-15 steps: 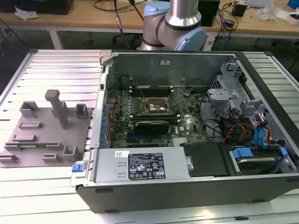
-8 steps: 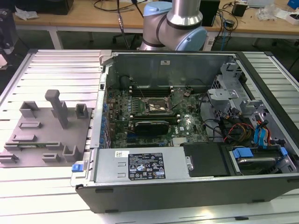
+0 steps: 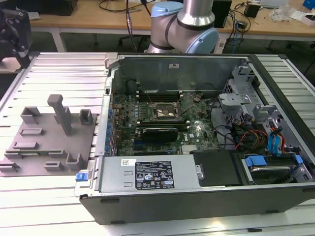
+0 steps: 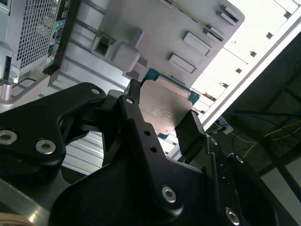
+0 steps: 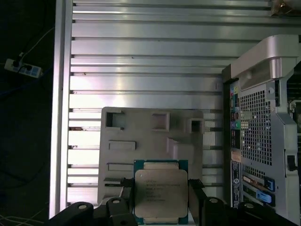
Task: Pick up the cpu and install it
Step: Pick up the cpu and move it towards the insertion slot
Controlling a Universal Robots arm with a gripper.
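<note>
The pick-up looks done and the carry to the board is the step in hand: the gripper (image 5: 160, 187) has its jaws closed narrowly on the cpu (image 5: 161, 194), one black finger (image 5: 123, 187) on each of two opposite edges, so the silvery heat-spreader faces the first wrist view and the green rim shows around it. In the second wrist view the cpu (image 4: 164, 107) hangs between the fingers (image 4: 190, 126), clear of the grey fixture plate (image 4: 164, 28) beneath it and touching nothing else. In the exterior view that fixture plate (image 3: 44, 142) lies on the exterior view's left of the open computer case (image 3: 162, 69), and the motherboard socket (image 3: 165, 114) sits well apart from it, in the far middle of the board, with nothing seated in its metal frame as far as I can tell. By my judgement the install is not yet done, and it calls for the chip to be kept level, turned to match the socket and lowered without sliding, since the case walls and the memory slots just beyond the socket leave the fingers little room. The work surface is a slatted aluminium table (image 3: 59, 69), bright and ribbed. The robot arm's base (image 3: 184, 22) stands behind the case's far wall. Beyond it run wooden benches (image 3: 88, 14) strewn with cables, and a power strip (image 5: 21, 68) lies on the dark floor beside the table.
</note>
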